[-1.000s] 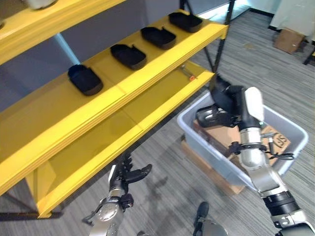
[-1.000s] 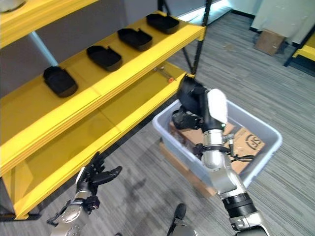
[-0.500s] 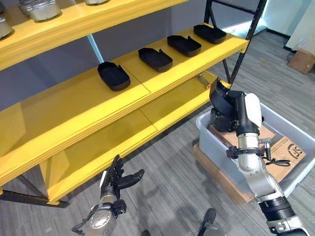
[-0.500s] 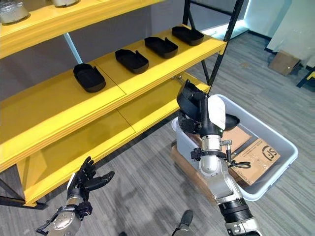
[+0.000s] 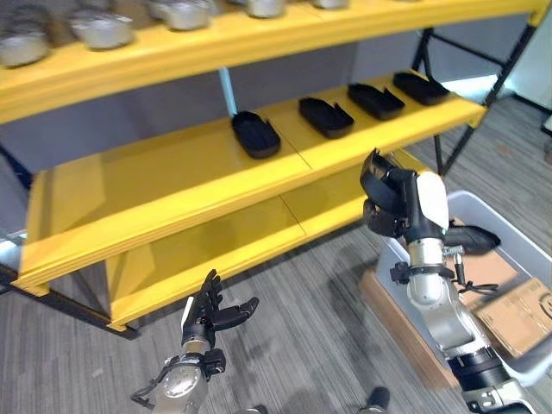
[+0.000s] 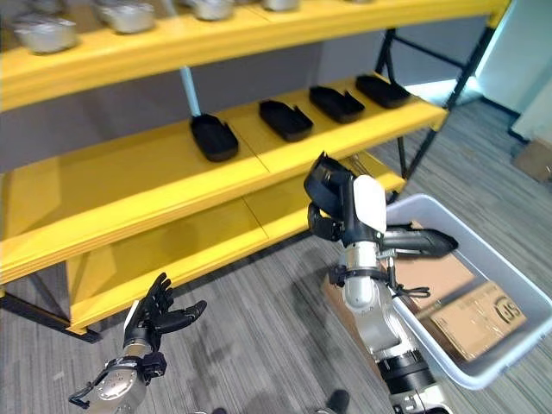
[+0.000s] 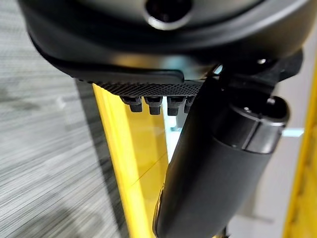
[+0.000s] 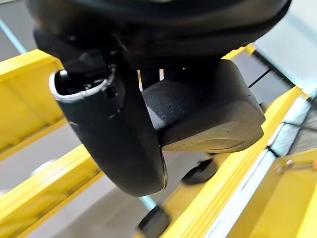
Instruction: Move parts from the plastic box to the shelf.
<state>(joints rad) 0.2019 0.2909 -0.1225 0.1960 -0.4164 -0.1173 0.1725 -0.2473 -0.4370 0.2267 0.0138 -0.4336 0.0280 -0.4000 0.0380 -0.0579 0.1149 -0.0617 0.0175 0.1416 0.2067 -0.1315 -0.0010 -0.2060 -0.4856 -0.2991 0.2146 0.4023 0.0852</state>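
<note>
My right hand (image 5: pixel 390 207) is raised in front of the yellow shelf (image 5: pixel 172 185), left of the grey plastic box (image 6: pixel 496 259). Its fingers and thumb (image 8: pixel 111 134) are curled round a black moulded part (image 8: pixel 208 111). Several matching black parts (image 5: pixel 255 134) lie in a row on the shelf's middle level. Another black part (image 6: pixel 421 241) lies in the box on cardboard. My left hand (image 5: pixel 211 312) is held well above the floor, before the bottom shelf, open with fingers spread and holding nothing.
Metal pots (image 5: pixel 99 26) stand along the top shelf. Flat cardboard boxes (image 6: pixel 470 321) fill the plastic box, which rests on a cardboard base. A black upright post (image 5: pixel 453 129) stands at the shelf's right end. Bare yellow board lies left of the row of parts.
The camera has swung up and left. My right hand has sunk slightly with the black part and moved left toward the shelf. The left hand stays open.
</note>
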